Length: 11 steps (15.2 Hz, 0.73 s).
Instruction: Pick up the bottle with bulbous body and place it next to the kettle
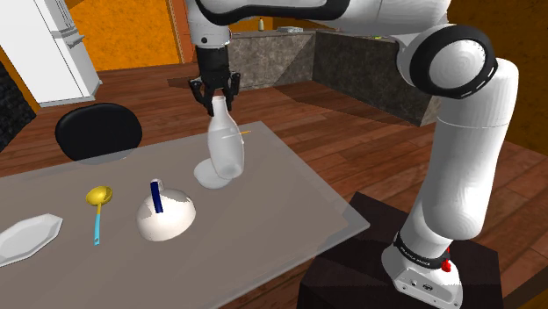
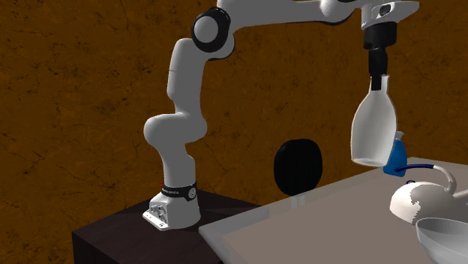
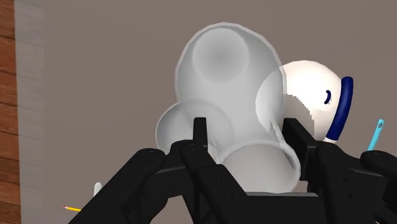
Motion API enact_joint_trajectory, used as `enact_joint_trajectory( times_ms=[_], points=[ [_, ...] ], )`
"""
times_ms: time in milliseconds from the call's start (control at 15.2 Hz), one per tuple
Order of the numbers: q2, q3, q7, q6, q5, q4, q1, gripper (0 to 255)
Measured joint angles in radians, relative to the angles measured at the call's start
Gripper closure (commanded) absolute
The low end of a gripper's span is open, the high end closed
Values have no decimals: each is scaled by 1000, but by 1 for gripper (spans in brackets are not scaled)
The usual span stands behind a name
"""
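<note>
A large white robot arm (image 1: 457, 132) rises from a dark box stand (image 1: 351, 263) and reaches out over a broad grey table (image 1: 290, 219). Behind the table's far edge stands a black round-backed chair (image 1: 98, 132). At the end of the arm, the black gripper (image 1: 215, 95) points straight down, and its two fingers (image 3: 200, 137) are clamped on the narrow neck of a translucent white bottle (image 1: 226, 145) with a wide, swelling body. The bottle hangs upright in the air – in the second exterior view its base is clear of the tabletop. Toward the shoulder view's left of the bottle, and apart from it, a white dome-shaped kettle (image 1: 165, 213) with a dark blue handle sits on the table. A small white rounded bowl (image 1: 207, 176) rests on the table below the bottle's base. Farther toward the shoulder view's left lie a white plate (image 1: 26, 235) and, between it and the kettle, a spoon (image 1: 97, 211) with a yellow bowl and a light blue handle. A tiny yellow pencil (image 1: 247, 132) lies near the table's far edge – just beyond the bottle.
</note>
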Motion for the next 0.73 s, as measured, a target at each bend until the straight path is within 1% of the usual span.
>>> enact_joint_trajectory(
  times_ms=[726],
  points=[
    [-37,-4,-4,165,13,-200,-14,255]
  ],
)
